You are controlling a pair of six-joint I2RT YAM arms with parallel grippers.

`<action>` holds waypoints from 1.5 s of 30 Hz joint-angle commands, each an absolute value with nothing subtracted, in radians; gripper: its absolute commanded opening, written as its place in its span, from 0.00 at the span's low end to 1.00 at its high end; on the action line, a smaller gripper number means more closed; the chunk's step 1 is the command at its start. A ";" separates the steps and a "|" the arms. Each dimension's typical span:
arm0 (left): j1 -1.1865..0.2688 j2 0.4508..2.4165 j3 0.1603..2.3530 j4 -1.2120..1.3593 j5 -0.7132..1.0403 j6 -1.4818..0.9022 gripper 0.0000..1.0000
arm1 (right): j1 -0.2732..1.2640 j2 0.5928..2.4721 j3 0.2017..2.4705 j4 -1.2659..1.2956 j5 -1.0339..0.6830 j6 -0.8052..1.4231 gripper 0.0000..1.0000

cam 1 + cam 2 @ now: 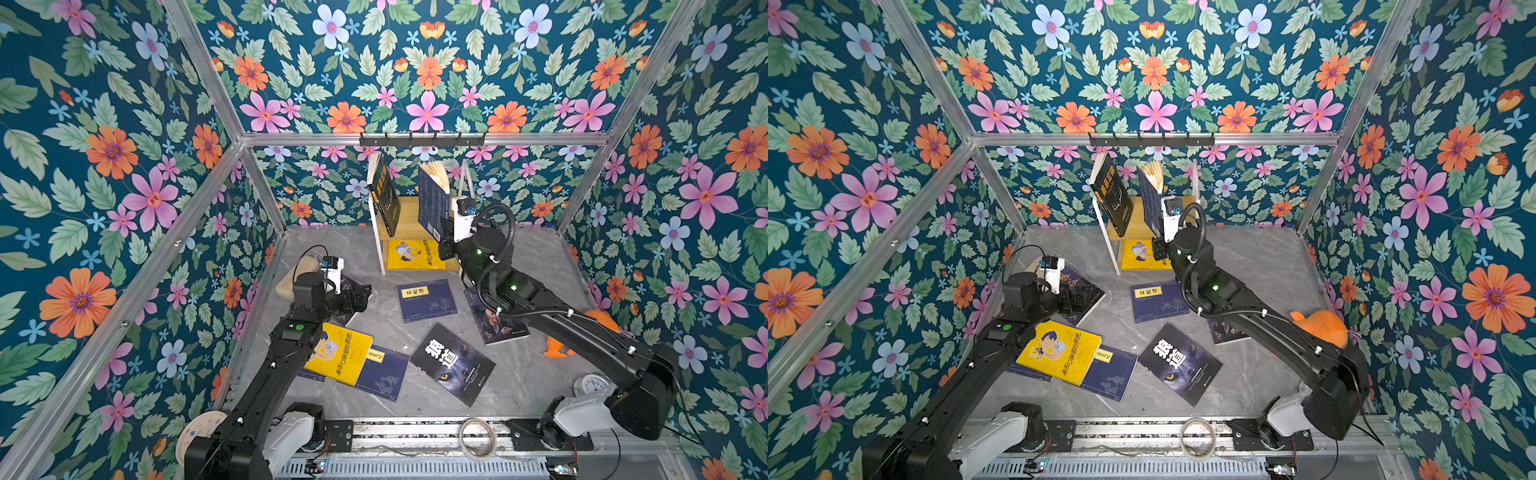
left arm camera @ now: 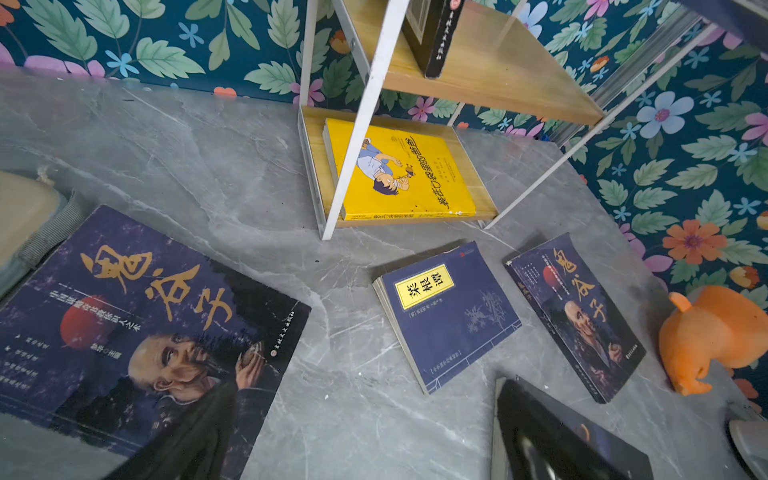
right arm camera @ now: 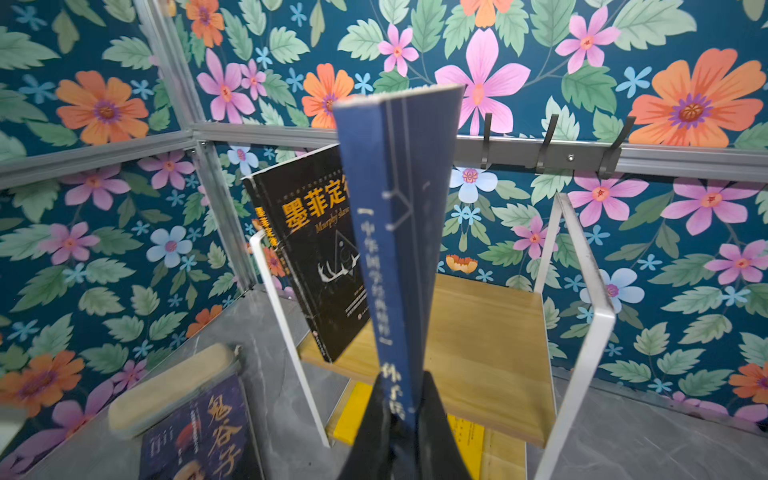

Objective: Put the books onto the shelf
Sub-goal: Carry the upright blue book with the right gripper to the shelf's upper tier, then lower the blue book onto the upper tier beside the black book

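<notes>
A black book (image 1: 384, 197) leans on the left frame, on the upper board of the shelf (image 1: 409, 218); a yellow book (image 1: 415, 254) lies flat below. We see the right arm (image 1: 540, 307) reaching back, the right gripper (image 3: 401, 401) pinched shut on the bottom edge of a navy book (image 3: 395, 232), upright, spine toward the arm, at that board's front. The left gripper (image 1: 355, 296) hovers over loose books (image 1: 426, 300) on the table (image 1: 519, 374); its opening we cannot tell.

Floral wallpapered walls (image 1: 415, 62) enclose a grey marble-patterned floor (image 1: 523, 382).
</notes>
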State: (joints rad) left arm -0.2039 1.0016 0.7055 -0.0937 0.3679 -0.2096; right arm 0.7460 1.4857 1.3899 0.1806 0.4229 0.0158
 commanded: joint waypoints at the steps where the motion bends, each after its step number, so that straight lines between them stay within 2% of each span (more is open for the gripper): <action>1: -0.209 0.996 0.706 -0.046 0.372 -0.186 1.00 | 0.729 1.581 1.469 0.322 0.441 0.057 0.00; 10: -0.213 0.994 0.688 -0.032 0.387 -0.193 1.00 | 0.710 1.887 1.700 0.356 0.455 0.021 0.00; 24: -0.217 1.014 0.681 -0.026 0.392 -0.203 1.00 | 0.712 2.029 1.754 0.390 0.385 0.048 0.00; 34: -0.216 1.023 0.687 -0.030 0.391 -0.207 1.00 | 0.711 2.037 1.733 0.403 0.267 0.025 0.17; 41: -0.216 1.031 0.688 -0.030 0.394 -0.214 1.00 | 0.711 2.031 1.695 0.431 0.198 -0.002 0.25; 45: -0.216 1.032 0.678 -0.023 0.391 -0.208 1.00 | 0.711 2.026 1.677 0.447 0.170 -0.012 0.26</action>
